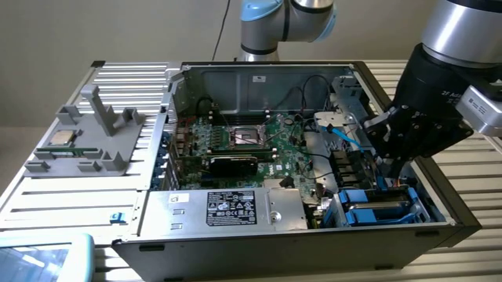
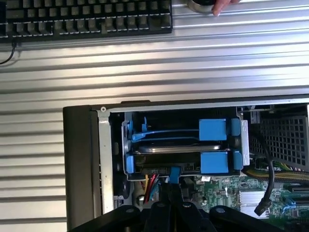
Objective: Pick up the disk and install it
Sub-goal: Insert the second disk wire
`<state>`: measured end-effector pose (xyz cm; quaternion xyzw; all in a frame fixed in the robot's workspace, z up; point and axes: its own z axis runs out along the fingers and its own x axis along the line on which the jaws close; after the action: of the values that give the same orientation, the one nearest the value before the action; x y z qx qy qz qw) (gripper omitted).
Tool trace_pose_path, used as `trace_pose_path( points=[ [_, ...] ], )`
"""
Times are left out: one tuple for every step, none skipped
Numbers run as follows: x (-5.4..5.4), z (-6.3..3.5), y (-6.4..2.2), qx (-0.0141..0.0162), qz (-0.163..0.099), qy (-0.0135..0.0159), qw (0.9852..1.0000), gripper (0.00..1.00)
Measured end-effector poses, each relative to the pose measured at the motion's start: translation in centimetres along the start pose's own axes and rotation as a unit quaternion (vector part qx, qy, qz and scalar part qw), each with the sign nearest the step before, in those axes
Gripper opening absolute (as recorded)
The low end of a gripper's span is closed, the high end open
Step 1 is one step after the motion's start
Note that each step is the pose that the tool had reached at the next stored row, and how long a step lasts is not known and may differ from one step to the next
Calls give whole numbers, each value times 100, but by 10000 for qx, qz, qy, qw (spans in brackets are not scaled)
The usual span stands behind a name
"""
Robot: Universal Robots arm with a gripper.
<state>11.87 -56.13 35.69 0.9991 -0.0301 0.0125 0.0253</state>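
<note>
The disk (image 2: 178, 149) stands upright in the drive bay at the corner of the open computer case, its silver-grey edge framed by the bright blue carrier (image 2: 212, 162). In the exterior view the disk (image 1: 377, 210) sits low at the case's right front corner. My gripper (image 2: 171, 191) is shut, its dark fingers pressed together, and the tips meet a small blue tab (image 2: 174, 173) on the carrier's near edge. Whether the tab is pinched or merely touched I cannot tell. From the exterior view the gripper (image 1: 390, 176) reaches down into the case just above the bay.
The case holds a green motherboard (image 1: 243, 141), a silver box with a black label (image 1: 227, 208) and loose cables (image 1: 345, 135). A grey fixture with a processor chip (image 1: 63, 138) stands on the exterior view's left. A keyboard (image 2: 87, 17) and a person's fingertip (image 2: 222, 6) lie beyond the case.
</note>
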Motion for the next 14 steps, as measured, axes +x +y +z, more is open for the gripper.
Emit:
trace_pose_path(
  points=[
    [0,2,10,0,-21,0,10000,11],
    [1,7,23,0,-39,-2,10000,11],
    [1,12,34,0,-55,-5,10000,11],
    [2,17,45,0,-71,-13,10000,11],
    [3,24,58,-1,-85,-31,10000,11],
    [3,32,69,-2,-98,-53,9999,11],
    [4,39,80,-3,-110,-80,9999,11],
    [4,47,92,-4,-123,-109,9999,11],
    [5,56,104,-5,-136,-141,9998,11],
    [5,65,118,-7,-151,-166,9997,11],
    [5,77,128,-6,-167,-170,9997,11],
    [5,90,132,-5,-186,-170,9997,11],
    [5,101,134,-5,-207,-168,9996,11],
    [5,111,135,-6,-231,-167,9996,11]
  ],
)
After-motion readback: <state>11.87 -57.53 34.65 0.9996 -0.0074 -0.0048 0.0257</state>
